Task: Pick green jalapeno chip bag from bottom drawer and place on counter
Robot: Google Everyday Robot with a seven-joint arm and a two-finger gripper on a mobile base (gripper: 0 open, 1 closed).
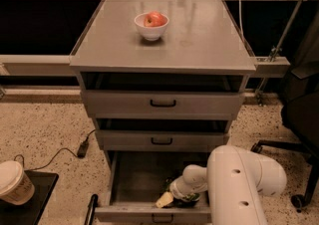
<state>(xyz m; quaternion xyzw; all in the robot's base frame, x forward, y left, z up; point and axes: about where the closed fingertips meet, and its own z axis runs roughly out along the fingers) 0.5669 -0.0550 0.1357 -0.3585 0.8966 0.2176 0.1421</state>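
Observation:
The bottom drawer [132, 181] is pulled open under two shallower grey drawers. At its front right, a bit of the green jalapeno chip bag [191, 198] shows as a dark green crumpled patch, mostly covered by my arm. My gripper [165, 199] reaches down into the drawer, right at the bag, with its pale tip near the drawer's front wall. The big white arm housing [239, 189] fills the lower right. Above, the flat grey counter [204, 35] tops the cabinet.
A white bowl [151, 29] holding a red apple [155, 19] stands on the counter's back centre. The two upper drawers [162, 103] are slightly ajar. A paper cup [14, 183] on a black tray and a cable [82, 148] lie on the floor at left; an office chair [299, 119] stands at right.

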